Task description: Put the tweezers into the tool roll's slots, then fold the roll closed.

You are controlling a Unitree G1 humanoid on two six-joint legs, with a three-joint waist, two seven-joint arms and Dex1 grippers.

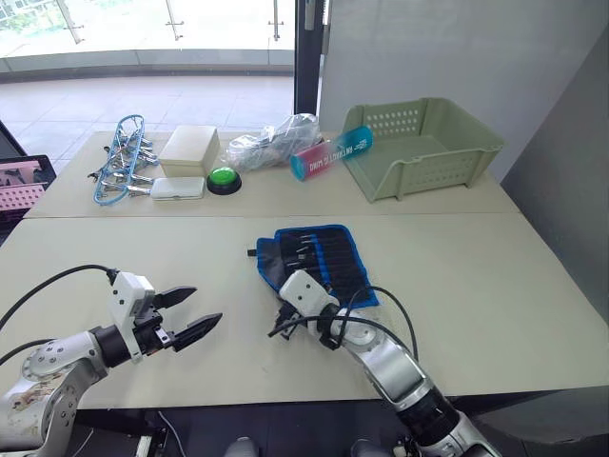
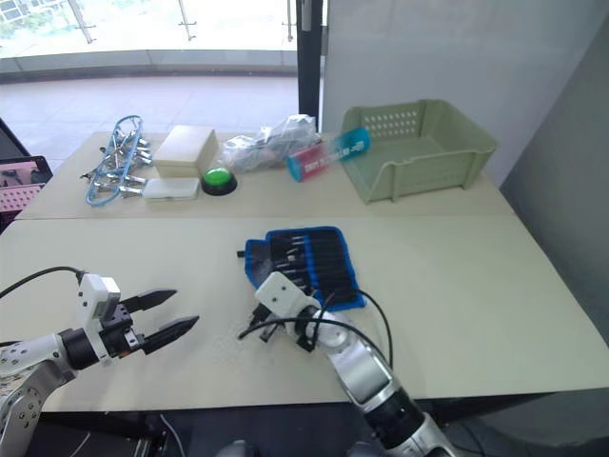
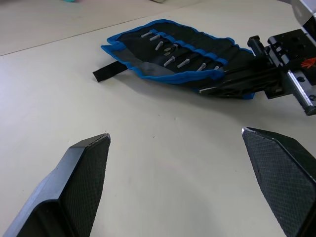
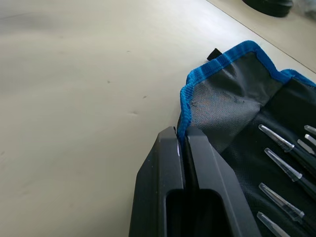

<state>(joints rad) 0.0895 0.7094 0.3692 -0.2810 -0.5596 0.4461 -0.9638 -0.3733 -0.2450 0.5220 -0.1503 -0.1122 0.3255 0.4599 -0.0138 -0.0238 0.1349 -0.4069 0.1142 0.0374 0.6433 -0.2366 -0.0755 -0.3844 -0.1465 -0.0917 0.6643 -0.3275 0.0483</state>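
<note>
Beige and matte, the surface (image 1: 495, 305) carries everything near a glass door. The right tool (image 4: 183, 140) has its fingers pressed together, pinching the blue-edged rim of the tool roll (image 1: 319, 255) at its near corner. The left tool (image 1: 187, 314) hovers well apart from the roll, fingers spread and holding nothing. The roll lies open at mid-surface, its black strap (image 3: 109, 73) trailing from one side.

Risk, as I judge it: the pinch sits only on the thin edging, so the fabric could slip free when lifted. A quick fold could also shake the tweezers (image 3: 170, 49) out of the slots (image 1: 328, 249), since their silvery tips stand exposed. Nothing pins the roll down, so pulling may drag it instead of folding it.

Count: one roll; at least seven tweezer tips show in the left wrist view, though some overlap. Behind stand one green basket (image 1: 423, 148), one green button (image 1: 224, 178), one clip bundle (image 1: 119, 157), one cream box (image 1: 188, 149), one crumpled plastic bag (image 1: 271, 143).
</note>
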